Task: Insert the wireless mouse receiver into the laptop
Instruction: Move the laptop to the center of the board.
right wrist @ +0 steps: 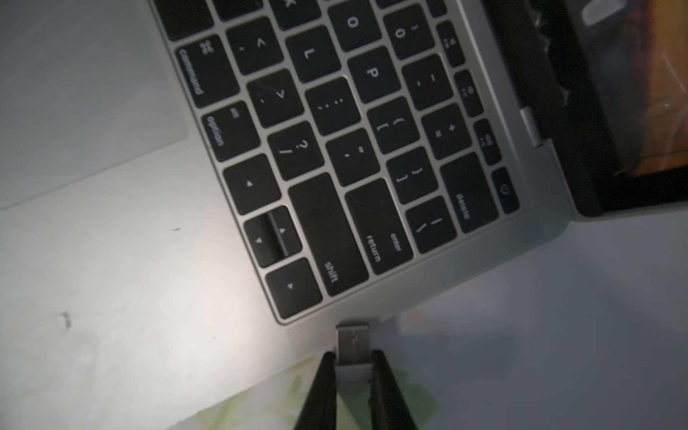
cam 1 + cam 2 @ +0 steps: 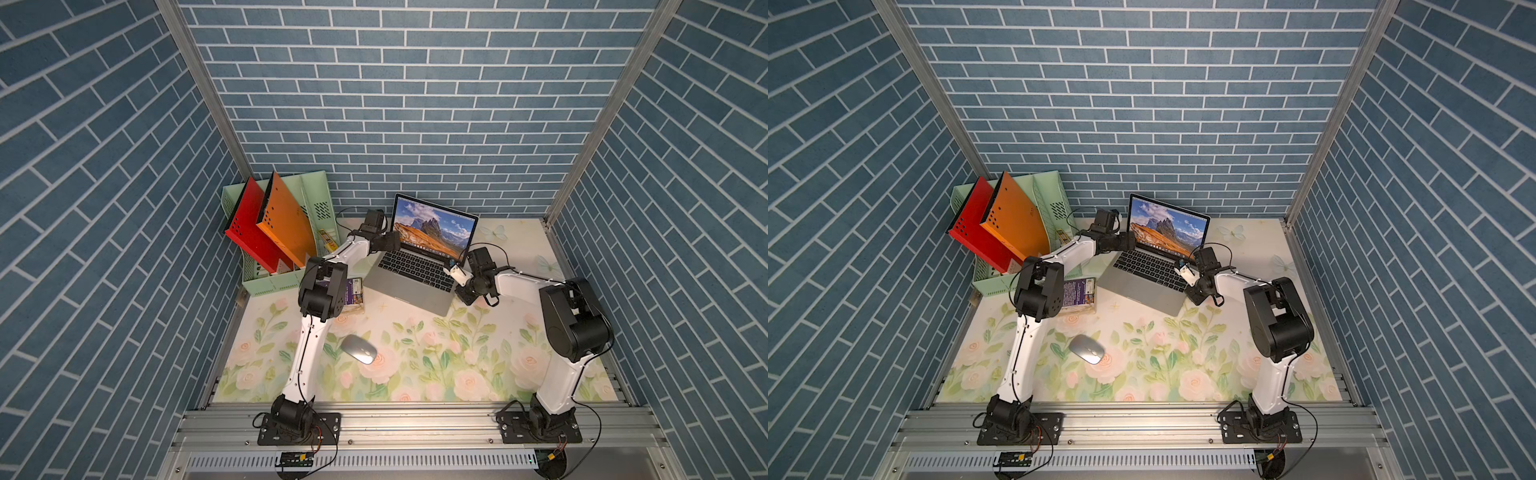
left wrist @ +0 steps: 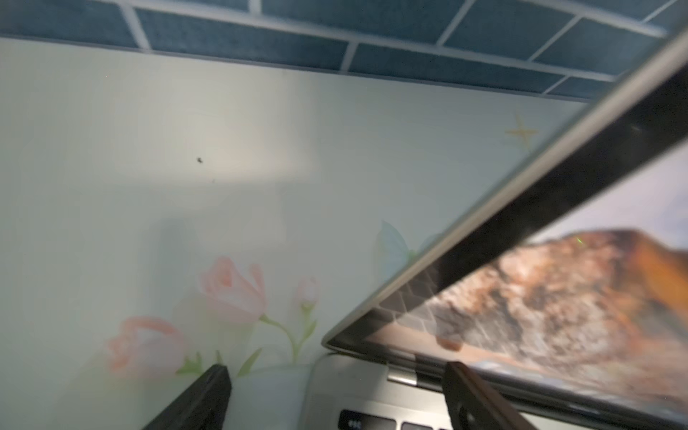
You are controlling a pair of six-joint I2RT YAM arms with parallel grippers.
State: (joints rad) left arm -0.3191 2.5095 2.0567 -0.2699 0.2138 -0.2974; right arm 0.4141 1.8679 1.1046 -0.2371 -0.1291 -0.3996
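Note:
The open silver-grey laptop [image 2: 415, 274] [image 2: 1148, 276] stands at the back middle of the table, its screen lit. My right gripper [image 1: 352, 356] [image 2: 452, 266] is shut on the small metal wireless mouse receiver [image 1: 353, 340]. The plug's tip touches the laptop's right side edge [image 1: 428, 283] beside the shift key; whether it has entered a port I cannot tell. My left gripper [image 3: 337, 368] [image 2: 390, 241] is open, its fingers either side of the laptop's rear left corner [image 3: 335, 376] by the hinge, holding nothing. The wireless mouse [image 2: 359, 349] [image 2: 1087, 349] lies on the mat near the left arm.
A green file rack [image 2: 266, 286] with a red folder [image 2: 249, 232] and an orange folder [image 2: 286, 224] stands at the back left. A purple booklet [image 2: 354, 291] lies between the rack and the laptop. Brick-patterned walls enclose the table on three sides.

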